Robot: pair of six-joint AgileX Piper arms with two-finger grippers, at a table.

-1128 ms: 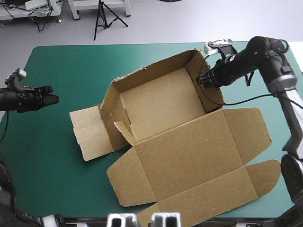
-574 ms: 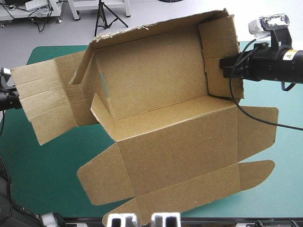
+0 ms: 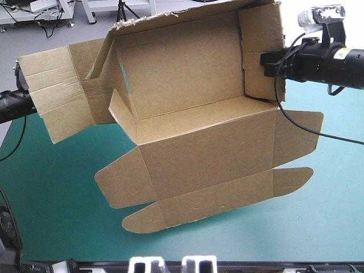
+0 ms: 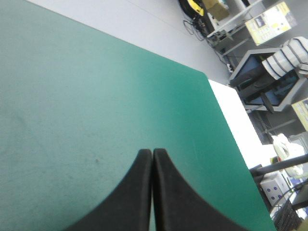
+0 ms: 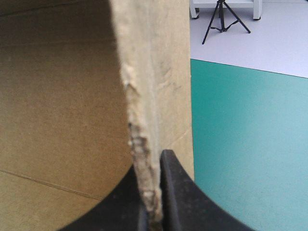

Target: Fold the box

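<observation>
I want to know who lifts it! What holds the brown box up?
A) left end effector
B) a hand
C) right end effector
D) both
C: the right end effector is pinched on an end wall of the box; the left end effector is shut on nothing, above the table.

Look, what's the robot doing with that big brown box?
The robot is folding a brown box. Its right pincer is shut on the box's right wall and holds the box up above the teal-green table, tilted so you can see inside. The lid and its flaps hang down. The left pincer is shut on nothing, out by the table's left side.
</observation>
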